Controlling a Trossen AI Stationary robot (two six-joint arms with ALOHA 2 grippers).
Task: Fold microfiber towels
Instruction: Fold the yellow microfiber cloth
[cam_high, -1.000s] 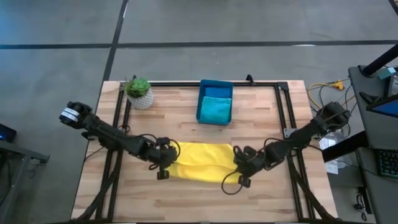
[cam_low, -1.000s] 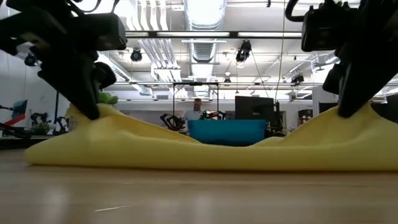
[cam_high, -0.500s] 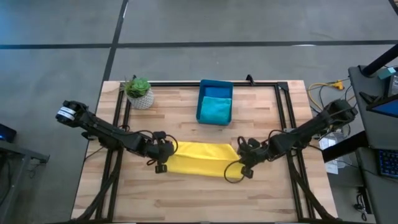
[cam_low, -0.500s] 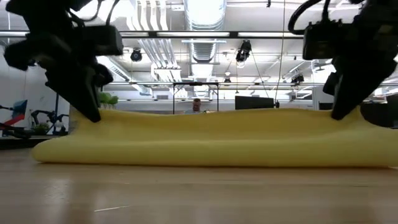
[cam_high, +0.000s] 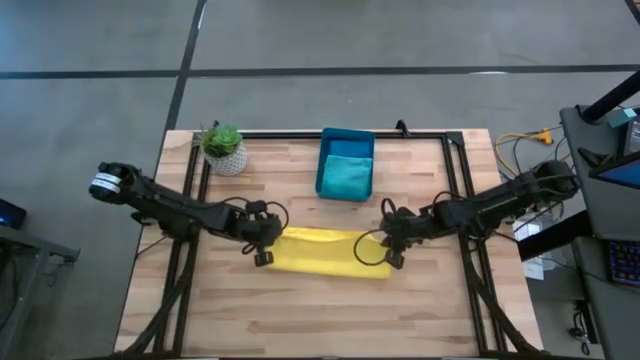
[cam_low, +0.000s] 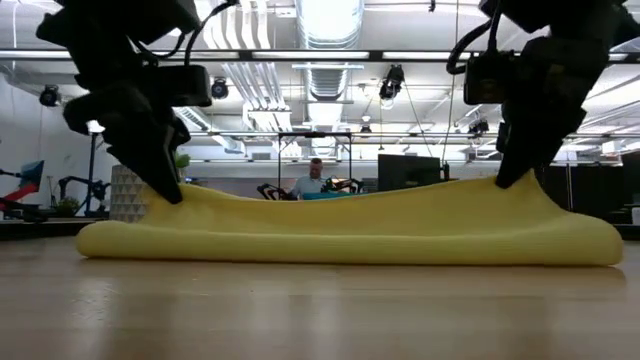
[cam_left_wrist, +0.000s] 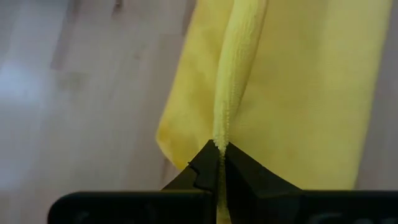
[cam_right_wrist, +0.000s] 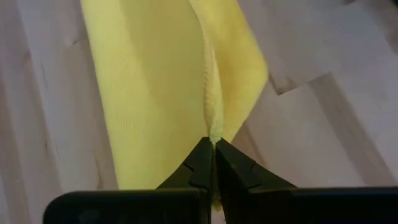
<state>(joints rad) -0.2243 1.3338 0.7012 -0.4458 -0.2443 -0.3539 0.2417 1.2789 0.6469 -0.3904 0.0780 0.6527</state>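
Observation:
A yellow microfiber towel lies across the table's middle as a long band doubled over on itself, its near fold on the wood. My left gripper is shut on the band's left end. My right gripper is shut on its right end. In the low view the held edge runs raised between the left gripper and the right gripper. A teal towel lies inside the blue bin at the far middle. My left gripper pinches the towel's hemmed edge at its left end between its two fingers, slanting down from the table's left. That edge is lifted slightly; the cloth under it rests on the table. My right gripper pinches the same hemmed edge at its right end between its two fingers, slanting down from the table's right. The edge stands raised above the layer under it and runs nearly straight toward the other gripper.
A small potted plant stands at the far left. A black frame rail runs along the far edge and down both sides. Bare wood lies between the towel and the near edge.
Both grippers have gone toward the table's far edge, carrying the towel's near edge over the rest. The towel has folded over into a narrower band. The sagging middle of the held edge has drawn nearly straight. The far part has stayed on the table.

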